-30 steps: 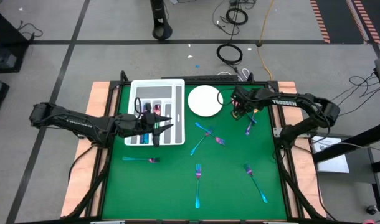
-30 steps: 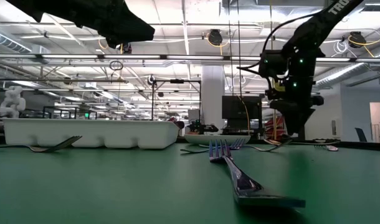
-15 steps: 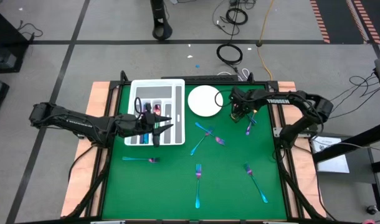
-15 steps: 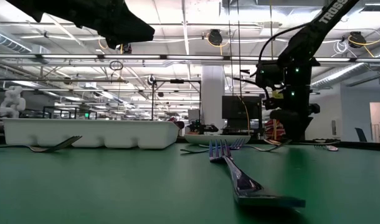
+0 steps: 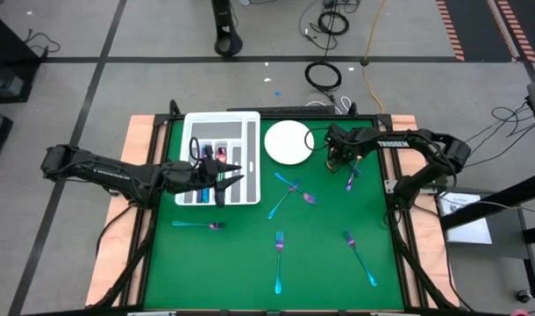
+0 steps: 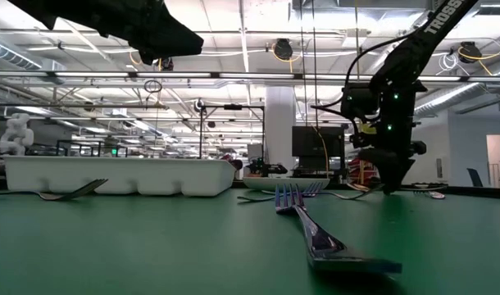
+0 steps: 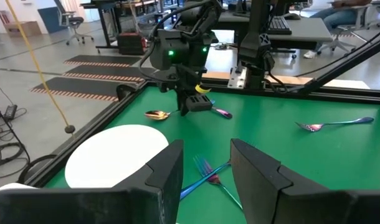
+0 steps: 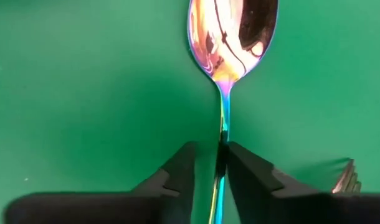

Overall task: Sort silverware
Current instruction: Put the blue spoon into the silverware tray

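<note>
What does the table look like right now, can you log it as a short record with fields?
right claw: down at the mat by the plate, fingers on both sides of a spoon's handle
spoon: lying flat on the green mat
left claw: open, empty, above the tray
tray: white, far left of the mat, some pieces already in its slots
plate: white, bare, beside the tray
loose forks: several, scattered on the mat

The high view looks straight down on the whole green table [image 5: 250, 263]. The low view sits at table height, facing level across toward the room. Each wrist view looks forward past its own fingers. The white plate [image 5: 288, 142] shows in the high and left wrist views.
</note>
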Controlling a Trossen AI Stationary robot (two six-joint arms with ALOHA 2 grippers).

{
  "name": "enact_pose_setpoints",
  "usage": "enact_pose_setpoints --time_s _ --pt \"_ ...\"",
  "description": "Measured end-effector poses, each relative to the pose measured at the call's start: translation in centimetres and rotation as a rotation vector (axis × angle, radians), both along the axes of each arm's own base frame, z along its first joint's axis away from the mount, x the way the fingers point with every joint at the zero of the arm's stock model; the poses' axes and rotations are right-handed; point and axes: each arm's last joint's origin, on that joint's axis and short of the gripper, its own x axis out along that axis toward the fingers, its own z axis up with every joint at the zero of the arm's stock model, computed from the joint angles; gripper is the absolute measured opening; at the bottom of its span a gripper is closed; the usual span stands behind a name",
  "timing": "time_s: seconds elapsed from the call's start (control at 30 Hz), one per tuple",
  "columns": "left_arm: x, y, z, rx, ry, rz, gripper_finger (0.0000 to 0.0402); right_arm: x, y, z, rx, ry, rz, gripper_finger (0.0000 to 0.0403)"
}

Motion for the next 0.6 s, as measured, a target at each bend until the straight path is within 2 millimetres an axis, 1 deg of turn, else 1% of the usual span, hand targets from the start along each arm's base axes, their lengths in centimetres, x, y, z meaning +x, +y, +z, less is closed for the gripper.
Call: enact_pose_setpoints --time_s 0.13,0.17,0.33,0.43,0.6 --pt "0.0 0.0 0.0 -0.002 0.0 0.0 0.0135 -0.1 0.0 0.0 -0.001 0.012 -0.011 0.0017" --pt "0.0 0.0 0.0 -0.002 0.0 0.0 0.0135 -0.1 0.1 0.0 -0.003 0.019 -0.012 0.001" --pt "0.0 0.0 0.0 -0.002 0.0 0.0 0.0135 -0.3 0.1 0.0 -0.008 0.019 -0.034 0.0009" --pt "0.0 0.0 0.0 -0.002 0.0 0.0 0.0135 -0.4 0.3 0.4 -0.012 0.006 -0.047 0.0004" --pt "0.0 0.0 0.0 -0.003 -0.001 0.001 0.0135 -0.7 0.5 2.1 -0.054 -0.066 -0.069 0.0004"
